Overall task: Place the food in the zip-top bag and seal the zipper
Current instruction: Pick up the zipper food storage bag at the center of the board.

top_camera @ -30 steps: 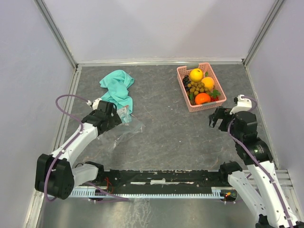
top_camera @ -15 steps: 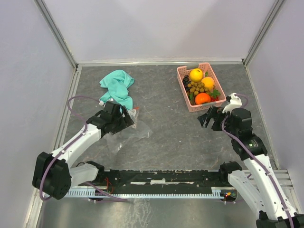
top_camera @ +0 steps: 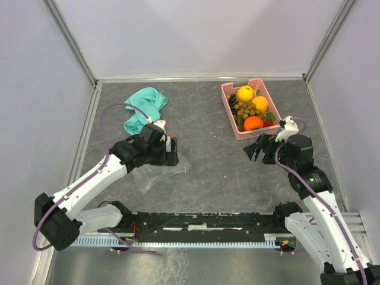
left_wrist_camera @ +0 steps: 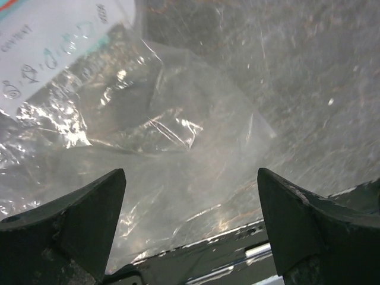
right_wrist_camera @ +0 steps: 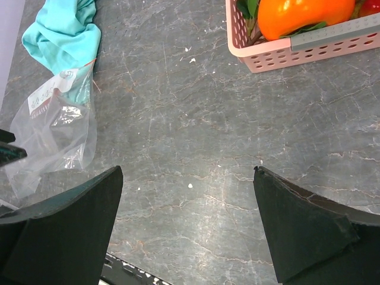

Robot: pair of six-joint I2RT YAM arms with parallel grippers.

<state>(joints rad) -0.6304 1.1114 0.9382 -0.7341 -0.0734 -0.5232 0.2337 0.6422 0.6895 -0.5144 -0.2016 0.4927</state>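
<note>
Clear zip-top bag [top_camera: 155,171] under spread left jaws, right jaws spread near basket [top_camera: 259,133] corner (grey tabletop [top_camera: 214,163] between).

One clear thin plastic zip-top bag [top_camera: 155,170]. One crumpled teal-green cloth [top_camera: 142,107]. One pink slatted plastic basket [top_camera: 256,133]. Six toy fruits in that basket: one yellow lemon [top_camera: 245,93], two round orange ones, namely a deep orange fruit [top_camera: 253,123] and a paler orange fruit [top_camera: 259,104], one dark grape bunch [top_camera: 233,101], one brownish-tan berry cluster [top_camera: 246,109], and one small red strawberry [top_camera: 268,121]. One grey marbled table [top_camera: 219,172] under all.
</note>
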